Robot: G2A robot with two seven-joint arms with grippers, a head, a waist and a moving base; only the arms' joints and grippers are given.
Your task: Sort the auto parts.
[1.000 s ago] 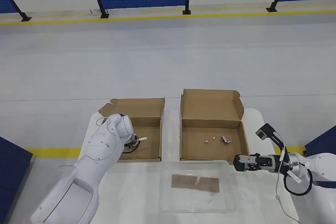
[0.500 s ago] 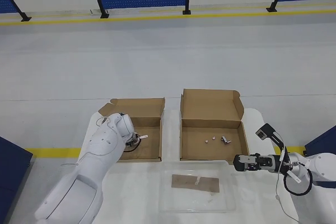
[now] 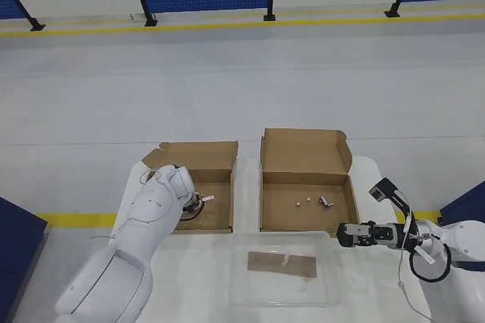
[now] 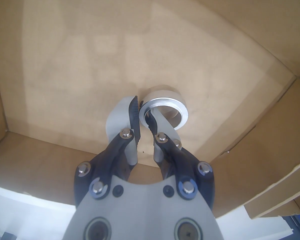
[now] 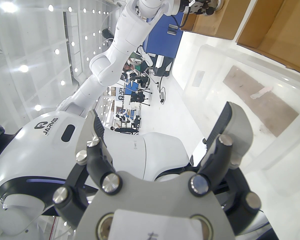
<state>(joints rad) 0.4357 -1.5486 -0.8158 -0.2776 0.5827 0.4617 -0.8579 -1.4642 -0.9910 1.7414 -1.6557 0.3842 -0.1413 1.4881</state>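
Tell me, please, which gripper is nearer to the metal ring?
Left. The left gripper pinches the ring by its wall inside the left box; the right gripper hangs open far off, beside the tray, by the right box.

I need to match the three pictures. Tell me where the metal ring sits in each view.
Top view: the ring is in the left box, partly hidden under the arm.
Left wrist view: the ring is gripped by the left claw, one finger inside it.
Right wrist view: the ring is far off, at that claw's tip.
Shared landmark: the left box's brown floor.
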